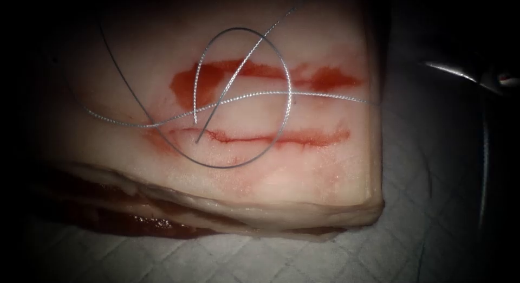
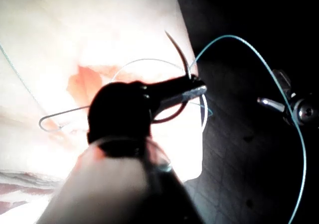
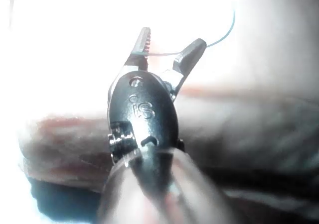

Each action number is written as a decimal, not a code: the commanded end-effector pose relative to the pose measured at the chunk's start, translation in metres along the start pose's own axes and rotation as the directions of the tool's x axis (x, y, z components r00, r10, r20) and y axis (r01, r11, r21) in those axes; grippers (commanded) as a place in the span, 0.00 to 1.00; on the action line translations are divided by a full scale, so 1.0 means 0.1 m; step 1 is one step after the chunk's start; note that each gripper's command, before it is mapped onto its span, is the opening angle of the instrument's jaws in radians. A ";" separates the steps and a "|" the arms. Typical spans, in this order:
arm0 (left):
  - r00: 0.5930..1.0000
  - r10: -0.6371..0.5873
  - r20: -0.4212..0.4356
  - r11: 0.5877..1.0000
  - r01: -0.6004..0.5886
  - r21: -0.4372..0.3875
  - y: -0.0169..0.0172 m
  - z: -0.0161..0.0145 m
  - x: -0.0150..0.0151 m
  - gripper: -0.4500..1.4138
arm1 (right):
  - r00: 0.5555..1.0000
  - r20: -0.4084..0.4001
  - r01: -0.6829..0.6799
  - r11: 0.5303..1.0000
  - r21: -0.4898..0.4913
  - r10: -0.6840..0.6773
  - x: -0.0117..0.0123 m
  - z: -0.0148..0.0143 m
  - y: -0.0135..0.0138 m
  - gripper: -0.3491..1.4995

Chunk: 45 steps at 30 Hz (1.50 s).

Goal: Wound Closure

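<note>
The left tool [image 2: 192, 92] gripped the needle [image 2: 180, 59] mid-curve, clear of the tissue [image 1: 303, 174]; the right tool [image 3: 167, 52] gaped, empty; thread [image 1: 244, 98] looped across the cut [image 1: 271, 137], and a tug might knot it.

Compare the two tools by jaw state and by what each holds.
The left tool has its jaws shut on the curved needle, gripped partway along its curve, clear of the tissue; the right tool has its jaws spread open and holds nothing. Both are dark wristed needle drivers near the thread.
</note>
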 end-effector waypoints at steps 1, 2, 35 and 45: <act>1.000 0.001 0.000 1.000 -0.001 0.001 0.005 0.003 0.003 0.00 | 0.999 0.023 -0.025 0.997 -0.068 0.027 0.007 0.021 0.036 0.92; 1.000 0.001 0.000 1.000 -0.001 0.001 0.005 0.003 0.003 0.00 | 0.999 0.034 -0.021 0.994 -0.108 0.025 0.011 0.023 0.046 0.90; 1.000 0.001 0.001 1.000 -0.001 0.002 0.004 0.004 0.005 0.00 | 0.943 0.263 -0.222 0.974 0.045 0.203 -0.083 -0.029 -0.023 0.95; 1.000 0.001 0.001 1.000 -0.001 0.002 0.003 0.004 0.004 0.00 | 0.956 0.267 -0.178 0.962 0.207 0.119 -0.058 -0.105 -0.105 0.97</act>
